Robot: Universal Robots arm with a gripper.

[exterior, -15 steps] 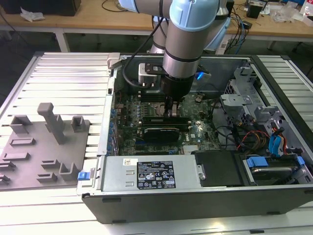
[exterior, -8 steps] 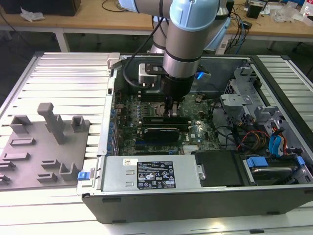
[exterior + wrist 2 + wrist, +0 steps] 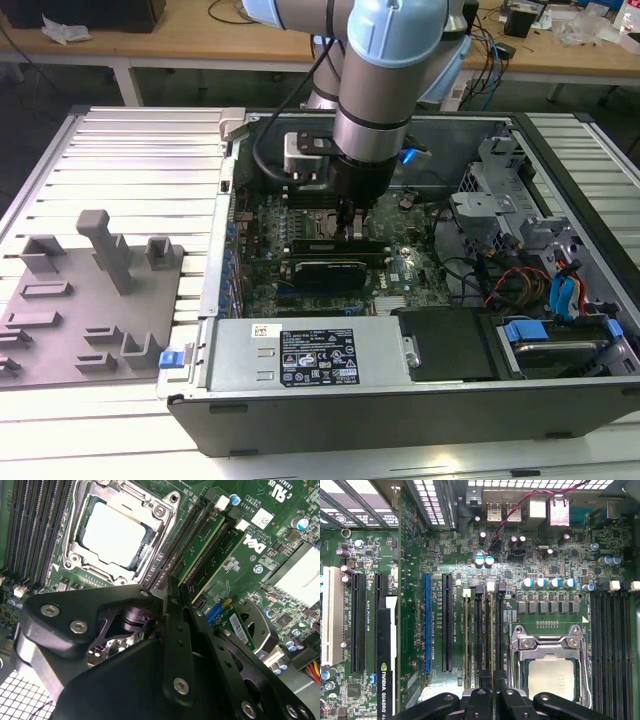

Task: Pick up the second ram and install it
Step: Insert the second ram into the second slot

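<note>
While your tool [image 3: 172, 597] is down inside the computer case [image 3: 330, 415], right over the memory slots [image 3: 482, 630] beside the processor socket [image 3: 551, 672], you're at the seating step. Its fingers [image 3: 176, 630] look pressed together on the top edge of the second ram [image 3: 492, 635], which stands upright in its slot. One stick [image 3: 200, 550] sits in a slot alongside. Next you'd want an even, straight push until the latches [image 3: 490, 585] catch.
</note>
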